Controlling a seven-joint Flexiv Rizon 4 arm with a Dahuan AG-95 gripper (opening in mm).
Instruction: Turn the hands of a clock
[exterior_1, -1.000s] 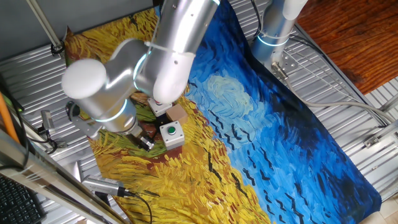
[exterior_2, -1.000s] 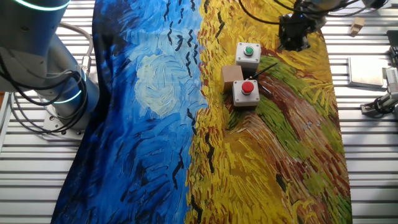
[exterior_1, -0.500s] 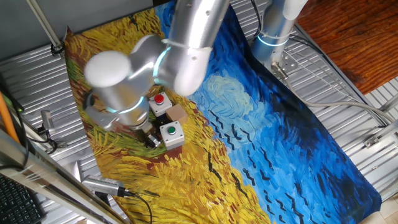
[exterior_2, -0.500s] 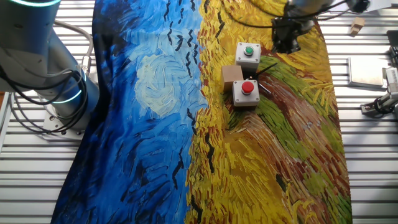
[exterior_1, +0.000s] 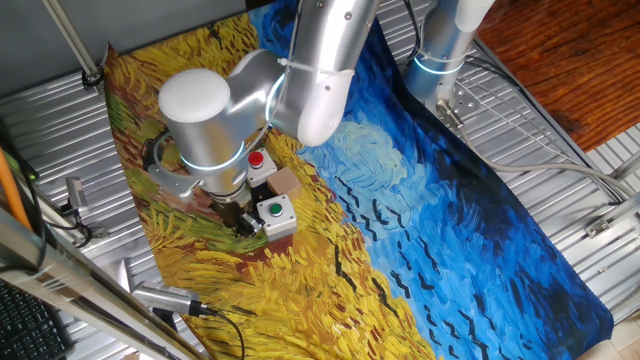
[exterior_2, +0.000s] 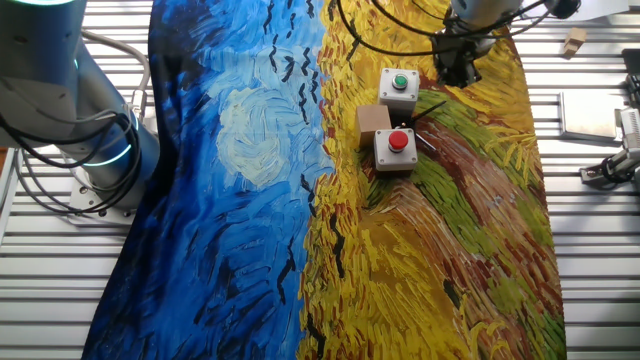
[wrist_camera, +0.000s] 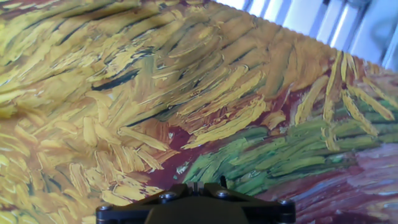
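No clock face shows plainly in any view. Thin black needle-like strokes (exterior_2: 431, 106) lie on the painted cloth just right of the button boxes; I cannot tell whether they are clock hands. A small black tip (wrist_camera: 222, 182) shows in the hand view just right of my fingers. My gripper (exterior_2: 458, 68) hangs low over the cloth, right of the green-button box (exterior_2: 399, 86). In one fixed view the gripper (exterior_1: 240, 222) is just left of that box (exterior_1: 275, 213). The fingers meet in the hand view (wrist_camera: 194, 185), shut and holding nothing.
A red-button box (exterior_2: 396, 148) and a brown block (exterior_2: 373, 122) stand next to the green-button box. The painted cloth (exterior_2: 250, 200) covers the table. The arm base (exterior_2: 80, 150) stands at the left. Loose tools (exterior_1: 165, 298) lie off the cloth's edge.
The arm has swung round and the gripper has shifted a little, closer to the green-button box. The boxes and the block have not moved.
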